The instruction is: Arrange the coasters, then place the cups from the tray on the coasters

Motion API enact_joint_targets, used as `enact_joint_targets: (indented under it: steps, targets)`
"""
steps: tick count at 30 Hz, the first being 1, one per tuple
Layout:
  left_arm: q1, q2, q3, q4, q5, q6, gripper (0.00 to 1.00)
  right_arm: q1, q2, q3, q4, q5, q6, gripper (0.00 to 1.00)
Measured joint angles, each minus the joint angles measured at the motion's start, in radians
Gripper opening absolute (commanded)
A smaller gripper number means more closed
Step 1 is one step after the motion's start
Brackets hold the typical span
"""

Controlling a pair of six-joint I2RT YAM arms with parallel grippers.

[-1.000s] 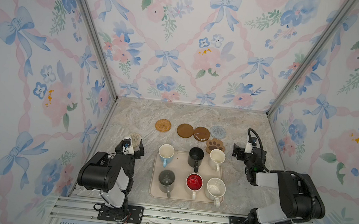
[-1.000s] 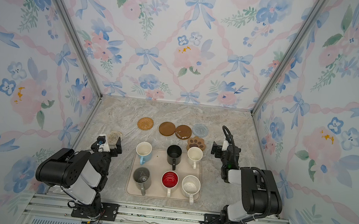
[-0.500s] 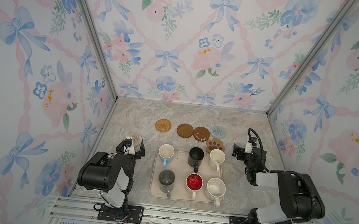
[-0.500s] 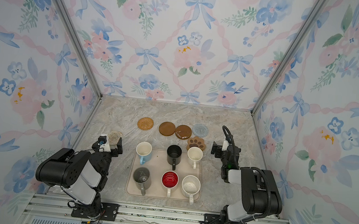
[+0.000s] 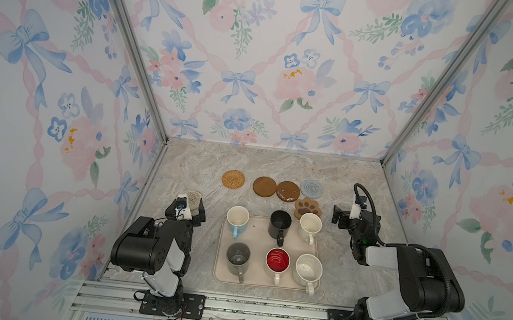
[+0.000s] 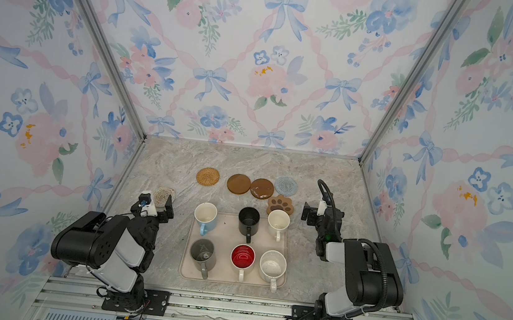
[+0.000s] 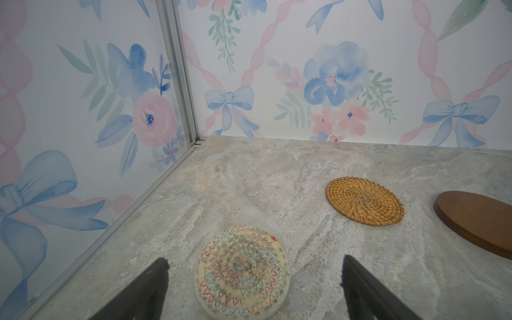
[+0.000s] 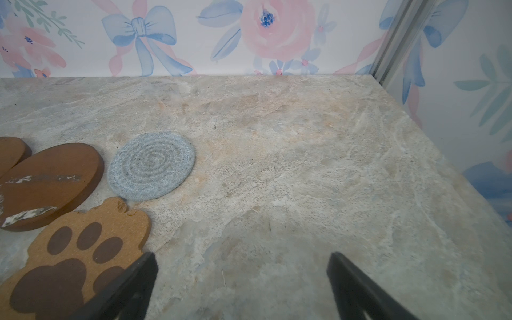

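Unmoved since a second ago, the cream crochet coaster (image 7: 242,274) is lying flat near the left wall (image 7: 55,110), jaws standing apart at its near edge. Right gripper (image 8: 241,255) is hovering, jaws apart, beside the paw coaster (image 8: 74,257); I am seeing open table (image 8: 304,166) to its right. Cups (image 5: 280,225) are sitting in the tray (image 5: 258,242).

Far right: bare tabletop (image 8: 304,166) past the grey-blue coaster (image 8: 151,165).
Tray (image 5: 258,237): mugs (image 5: 280,225) crowd it (narrow gaps).
Back: open strip before the wall (image 5: 270,104).
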Motion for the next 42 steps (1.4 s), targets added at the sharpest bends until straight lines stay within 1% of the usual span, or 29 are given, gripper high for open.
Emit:
enact_joint_targets:
  steps: [2, 5, 7, 9, 10, 12, 14, 16, 18, 20, 23, 28, 30, 33, 35, 36, 38, 39, 40, 42]
  targets:
    - [-0.001, -0.002, 0.0, 0.0, -0.003, 0.001, 0.89, -0.001, -0.011, 0.029, -0.064, 0.021, 0.005, 0.89]
    - [-0.016, -0.047, -0.002, -0.013, -0.027, 0.005, 0.91, -0.006, -0.056, 0.11, -0.206, 0.04, 0.011, 0.88]
    - [-0.031, -0.14, -0.004, -0.048, -0.054, 0.005, 0.91, -0.007, -0.097, 0.163, -0.277, 0.046, 0.014, 0.88]
    - [-0.039, -0.283, -0.002, -0.123, -0.08, 0.003, 0.9, -0.008, -0.138, 0.214, -0.348, 0.044, 0.029, 0.86]
    - [-0.04, -0.358, 0.005, -0.175, -0.092, -0.003, 0.9, -0.009, -0.153, 0.239, -0.383, 0.039, 0.036, 0.84]
    - [-0.039, -0.51, 0.045, -0.314, -0.106, -0.018, 0.88, -0.011, -0.166, 0.312, -0.477, 0.02, 0.055, 0.77]
    - [-0.039, -0.636, 0.13, -0.488, -0.108, -0.042, 0.86, -0.01, -0.157, 0.407, -0.591, -0.01, 0.071, 0.71]
    - [-0.038, -0.695, 0.212, -0.623, -0.1, -0.064, 0.83, -0.005, -0.133, 0.504, -0.691, -0.039, 0.089, 0.65]
    - [-0.034, -0.714, 0.299, -0.76, -0.079, -0.096, 0.81, 0.002, -0.095, 0.603, -0.78, -0.078, 0.106, 0.59]
    - [-0.032, -0.693, 0.388, -0.896, -0.044, -0.131, 0.78, 0.013, -0.053, 0.683, -0.855, -0.122, 0.121, 0.56]
    - [-0.032, -0.6, 0.539, -1.109, 0.021, -0.189, 0.75, 0.045, 0.009, 0.769, -0.953, -0.176, 0.136, 0.53]
    - [-0.032, -0.317, 0.879, -1.493, 0.154, -0.259, 0.64, 0.117, 0.102, 0.883, -1.101, -0.233, 0.142, 0.51]
    - [-0.032, -0.232, 0.963, -1.589, 0.201, -0.275, 0.6, 0.139, 0.135, 0.926, -1.14, -0.252, 0.143, 0.51]
    - [-0.042, -0.158, 1.004, -1.689, 0.236, -0.297, 0.61, 0.156, 0.196, 0.993, -1.19, -0.291, 0.143, 0.45]
    - [-0.055, -0.136, 1.004, -1.741, 0.242, -0.308, 0.62, 0.162, 0.251, 1.048, -1.225, -0.326, 0.149, 0.37]
    - [-0.063, -0.128, 1.004, -1.764, 0.245, -0.313, 0.62, 0.165, 0.286, 1.08, -1.242, -0.345, 0.151, 0.31]
    - [-0.077, -0.12, 1.004, -1.789, 0.245, -0.323, 0.62, 0.166, 0.36, 1.142, -1.28, -0.383, 0.156, 0.16]
    - [-0.085, -0.117, 1.004, -1.799, 0.245, -0.326, 0.62, 0.166, 0.401, 1.177, -1.301, -0.406, 0.157, 0.05]
    - [-0.093, -0.116, 1.004, -1.809, 0.245, -0.328, 0.62, 0.168, 0.443, 1.207, -1.315, -0.429, 0.157, 0.0]
    - [-0.109, -0.112, 1.006, -1.822, 0.235, -0.33, 0.62, 0.172, 0.508, 1.244, -1.34, -0.463, 0.156, 0.0]
